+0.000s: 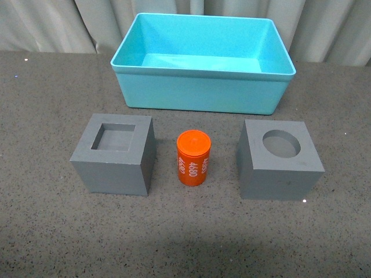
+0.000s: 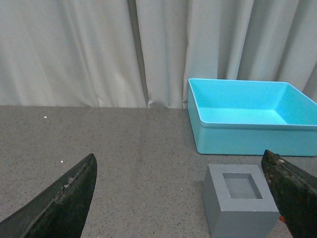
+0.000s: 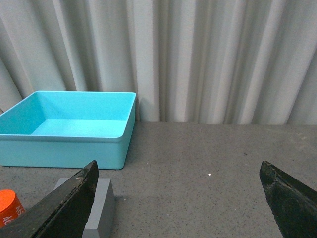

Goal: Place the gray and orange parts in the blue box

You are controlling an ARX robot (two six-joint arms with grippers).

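Note:
In the front view a gray cube with a square recess (image 1: 116, 154) stands at the left, an orange cylinder printed "4680" (image 1: 193, 157) in the middle, and a gray cube with a round recess (image 1: 279, 160) at the right. The blue box (image 1: 203, 92) stands behind them, nothing inside it. Neither arm shows in the front view. My left gripper (image 2: 181, 198) is open and empty, with the square-recess cube (image 2: 239, 208) on the table well below it. My right gripper (image 3: 178, 198) is open and empty; a gray cube (image 3: 96, 210) and the orange cylinder (image 3: 9, 206) stand on the table, well away from its fingers.
The parts stand on a dark speckled tabletop (image 1: 46, 104). Pale curtains (image 1: 58, 23) hang behind the table's far edge. The blue box also shows in the left wrist view (image 2: 252, 119) and the right wrist view (image 3: 69, 126).

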